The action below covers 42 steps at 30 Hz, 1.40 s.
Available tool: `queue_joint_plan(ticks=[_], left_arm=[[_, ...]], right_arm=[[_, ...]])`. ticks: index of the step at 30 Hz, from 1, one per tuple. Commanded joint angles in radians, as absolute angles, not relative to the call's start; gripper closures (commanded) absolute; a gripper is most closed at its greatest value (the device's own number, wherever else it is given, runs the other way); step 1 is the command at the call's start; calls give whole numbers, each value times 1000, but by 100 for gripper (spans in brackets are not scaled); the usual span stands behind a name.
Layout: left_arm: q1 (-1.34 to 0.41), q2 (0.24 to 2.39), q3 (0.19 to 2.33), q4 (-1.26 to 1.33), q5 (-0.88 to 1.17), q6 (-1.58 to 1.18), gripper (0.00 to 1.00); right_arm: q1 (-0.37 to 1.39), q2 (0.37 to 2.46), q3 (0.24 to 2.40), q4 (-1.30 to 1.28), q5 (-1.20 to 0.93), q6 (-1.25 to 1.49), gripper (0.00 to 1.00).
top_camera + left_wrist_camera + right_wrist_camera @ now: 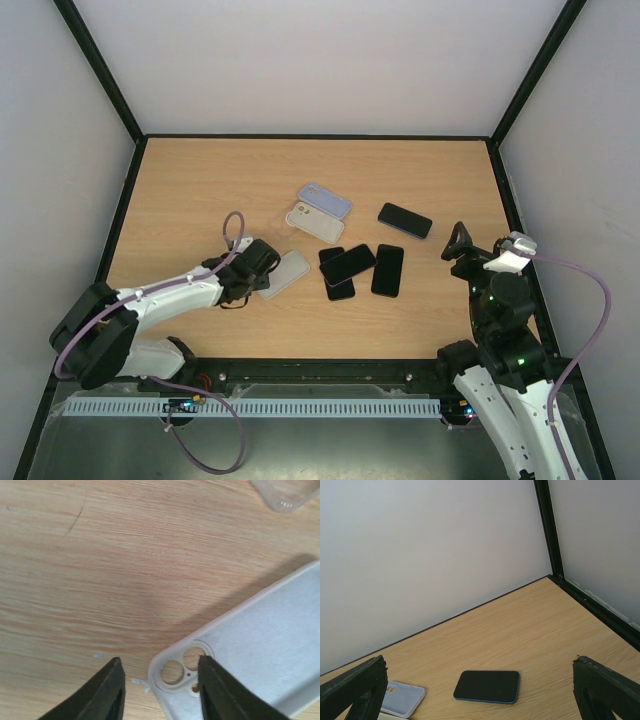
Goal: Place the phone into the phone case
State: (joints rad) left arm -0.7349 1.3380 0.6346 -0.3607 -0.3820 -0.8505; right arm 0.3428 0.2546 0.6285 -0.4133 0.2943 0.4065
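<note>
Left gripper (160, 664) part-open astride the camera corner of the white case (270, 645) — nothing gripped. Right gripper (480, 662) wide, far right. Black phones (348, 264) lie just right of the case. Risk: pinching the thin rim skids or flips it.

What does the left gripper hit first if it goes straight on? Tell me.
Probably the white phone case: its camera-cutout corner lies just ahead of the left gripper, with bare table beside it. Depth is unclear.
</note>
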Motion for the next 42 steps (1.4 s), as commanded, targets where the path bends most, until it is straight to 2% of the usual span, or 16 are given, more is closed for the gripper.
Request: queue_joint_plan(ticks=[1,6,11,16,23,33,38,42], left_arm=[[-738,1298,654,-423,-348,-844,51],[-746,1240,607,-431,-271,-926,38],[-751,1202,517,-351,-217,-989,38],[-752,1255,500,-280,-202,-1003,43],[-754,1324,495,-238,-199,-1006,56],[-761,1339,526,-287,-248,-949,93],[-759,1335,636,-397,-312,-820,97],[-759,1352,745,-461,-313,-655,97]], right_arm=[[350,246,618,-391,295,394,2],[350,243,618,-391,295,394,2],[350,237,618,-390,292,393,2],[351,234,617,-388,287,393,2],[350,229,617,-387,285,391,2],[351,238,631,-389,225,387,2],[350,281,641,-370,118,370,2],[350,378,661,-350,-86,345,2]])
